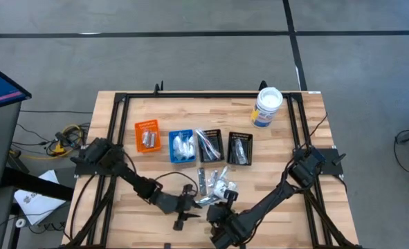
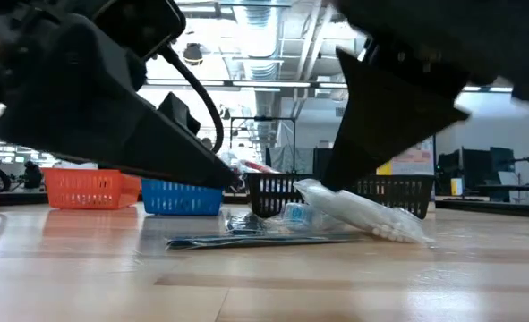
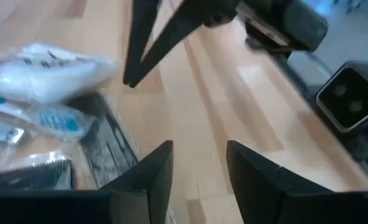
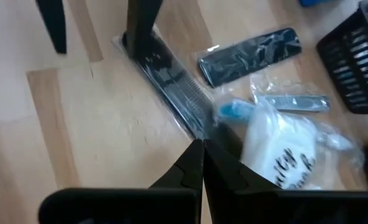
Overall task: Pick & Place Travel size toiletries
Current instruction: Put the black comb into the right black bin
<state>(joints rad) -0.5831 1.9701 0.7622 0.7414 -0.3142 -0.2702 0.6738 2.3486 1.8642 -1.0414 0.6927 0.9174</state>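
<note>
The loose travel size toiletries lie in a small pile on the wooden table. They include a white crinkly packet, a blue-tipped stick in clear wrap and a long black comb-like piece in clear wrap. My left gripper is open, low over bare wood just left of the pile, with nothing between its fingers. My right gripper is shut and slants down at the pile's near edge. My right gripper has its shut fingertips over the spot where the black wrapped piece meets the white packet, coming from the table's near side and slanting down. I cannot tell whether they touch either one.
Behind the pile stands a row of small bins: orange, blue and two black ones, each with items inside. A white tub with a blue label stands at the far right. Black frame rails run along the table's sides.
</note>
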